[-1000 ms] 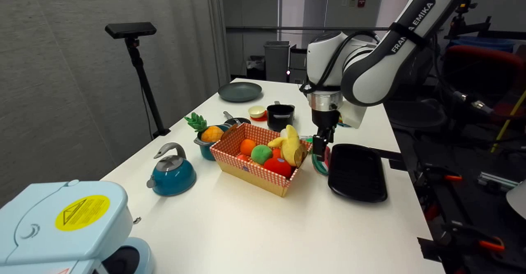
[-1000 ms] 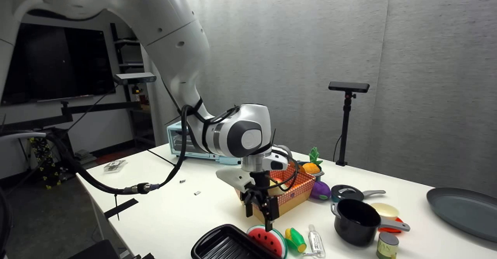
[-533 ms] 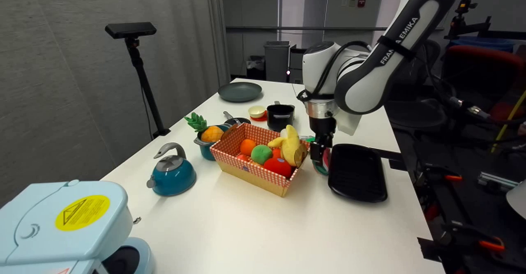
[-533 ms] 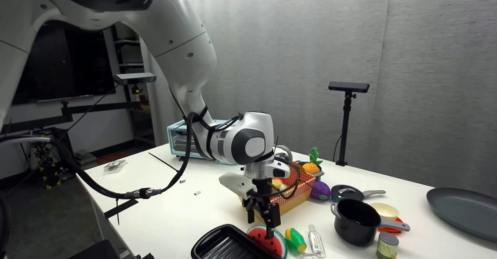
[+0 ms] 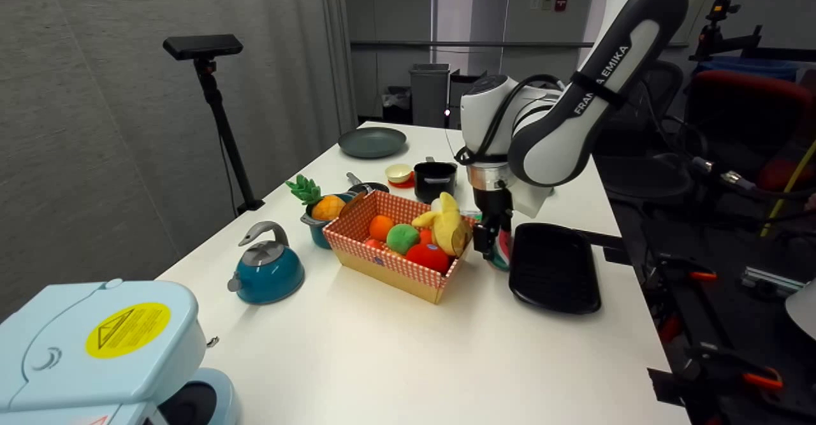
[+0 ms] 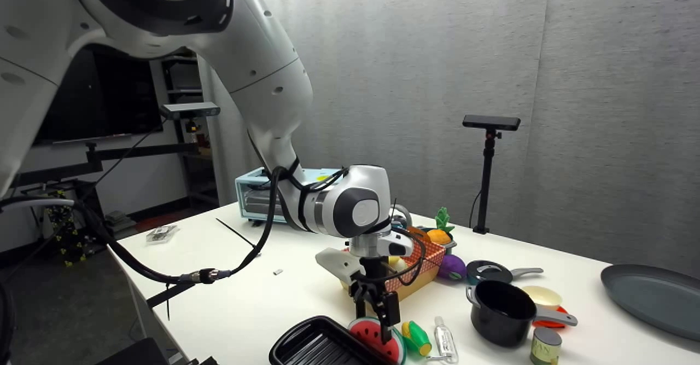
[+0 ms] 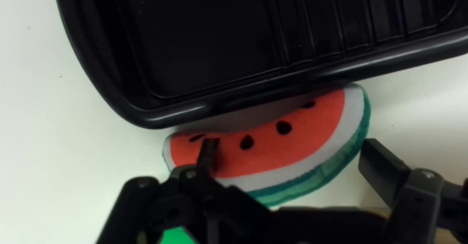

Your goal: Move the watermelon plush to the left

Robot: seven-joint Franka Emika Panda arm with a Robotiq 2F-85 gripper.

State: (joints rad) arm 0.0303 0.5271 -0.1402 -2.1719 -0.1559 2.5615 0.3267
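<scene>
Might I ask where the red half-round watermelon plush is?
In an exterior view, the watermelon plush lies bottom centre, between a black ridged tray at left and yellow-green toy corn at right.

In an exterior view, the white table [image 5: 395, 361] bears a grey platter [image 5: 371, 143] near its far left corner. A camera stand [image 5: 223, 125] rises at the left edge, with a kettle [image 5: 270, 276] and a teal pot [image 5: 319, 235] farther in; a light blue oven [image 5: 95, 355] stands toward that edge's near end. A black tray [image 5: 554, 269] lies near the right edge, the watermelon plush [image 7: 278, 149] at its rim, and a gingham basket [image 5: 386, 264] stands between the long edges. In an exterior view a corn cob [image 6: 416, 339], small bottle [image 6: 445, 340], black saucepan [image 6: 497, 321] and can [image 6: 546, 347] range from the tray toward the platter; a clear packet [image 6: 162, 234] lies near the leftmost corner.
</scene>
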